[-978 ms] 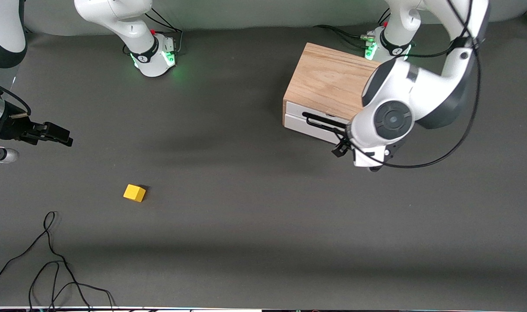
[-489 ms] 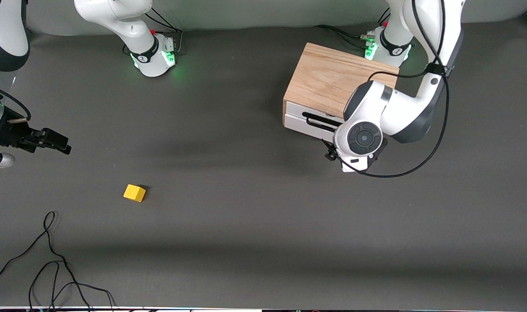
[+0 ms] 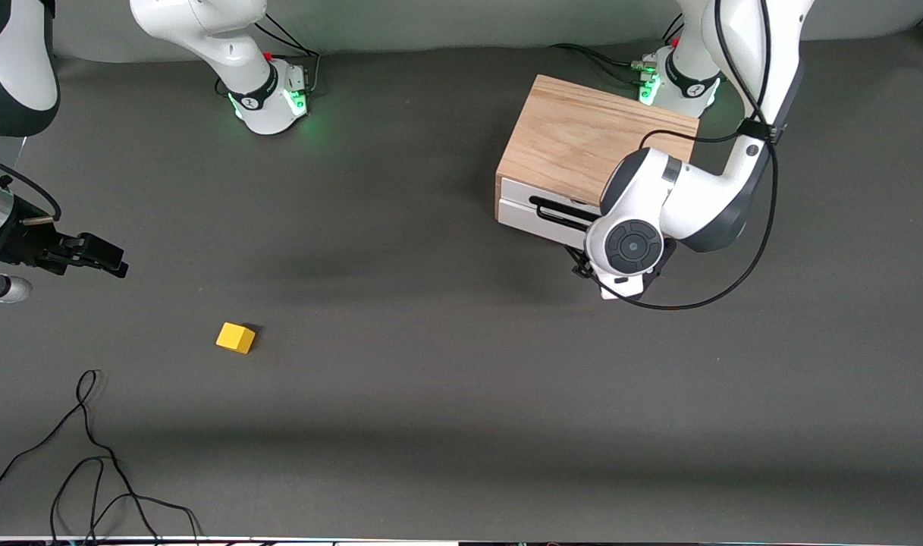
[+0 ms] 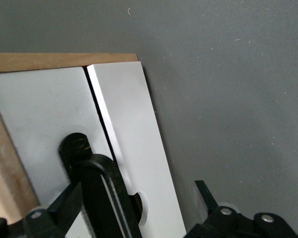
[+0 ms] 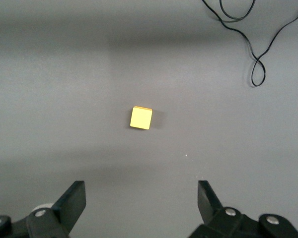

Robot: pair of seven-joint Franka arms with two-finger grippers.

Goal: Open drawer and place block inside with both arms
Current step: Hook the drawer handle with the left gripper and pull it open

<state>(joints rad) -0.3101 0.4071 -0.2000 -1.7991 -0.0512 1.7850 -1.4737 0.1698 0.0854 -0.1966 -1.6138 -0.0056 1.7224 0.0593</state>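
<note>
In the front view, the oak box [image 3: 582, 144] is seen at the left arm's end of the table [image 3: 446, 394], its white-fronted drawer [image 3: 541, 216] shut and faced toward the camera, turned a little toward the right arm's end. The long black handle [image 3: 563, 214] is laid along the drawer front. The left claw [image 3: 582, 267] is held low just in front of the drawer, mostly hidden under its wrist. The block [image 3: 236, 337] is found on the table toward the right arm's end, well apart from the box — the right claw [image 3: 101, 254] is held in the air near it, above the table.

In the left wrist view, the handle [image 4: 97, 188] is seen between the spread fingers [image 4: 206, 196] — no contact can be made out.

In the right wrist view, the block [image 5: 141, 118] is seen flat on the table, ahead of the open fingers [image 5: 74, 198] and apart from them; a loose black cable [image 5: 258, 44] is seen nearby.
</note>
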